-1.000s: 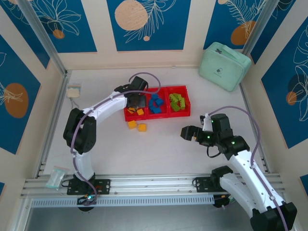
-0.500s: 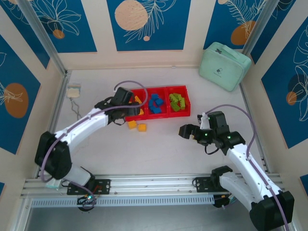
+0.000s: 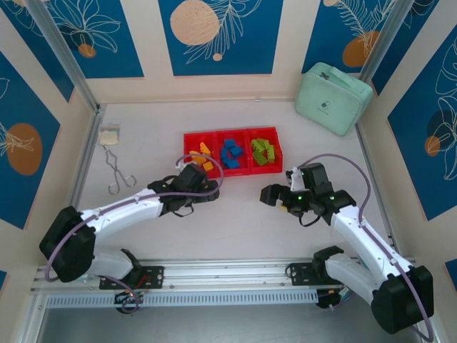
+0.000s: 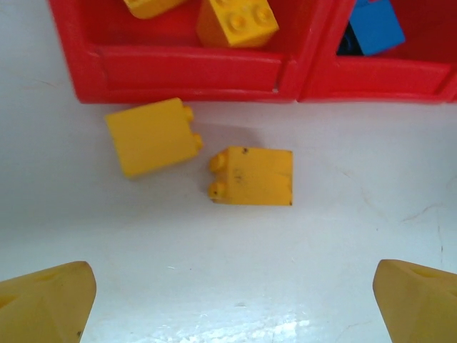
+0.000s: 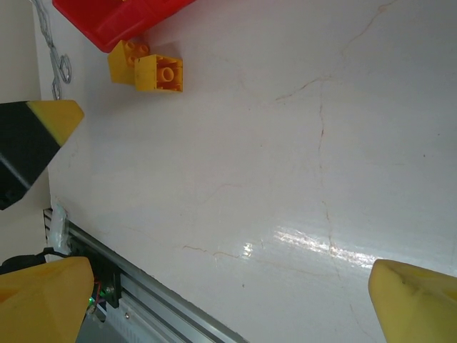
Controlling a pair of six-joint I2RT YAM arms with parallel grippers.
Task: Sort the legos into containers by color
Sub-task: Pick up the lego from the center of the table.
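Note:
The red tray (image 3: 232, 171) holds three containers: yellow-orange legos (image 3: 203, 156) in the left one, blue legos (image 3: 230, 153) in the middle, green legos (image 3: 263, 151) on the right. Two yellow legos lie on the table just in front of the tray's left compartment (image 4: 178, 71): one (image 4: 152, 135) and another (image 4: 251, 175) side by side, also seen as a pair (image 5: 146, 68) in the right wrist view. My left gripper (image 3: 202, 191) (image 4: 235, 307) hovers open near them, nothing between its fingers. My right gripper (image 3: 270, 194) (image 5: 235, 300) stands open and empty over bare table.
A mint-green zippered case (image 3: 332, 96) sits at the back right. Metal tongs (image 3: 116, 170) and a small pad (image 3: 108, 136) lie at the far left. The aluminium rail (image 3: 228, 275) runs along the near edge.
My left gripper drew back from over the tray's left compartment toward the near side and opened wide. The right gripper shifted slightly left.

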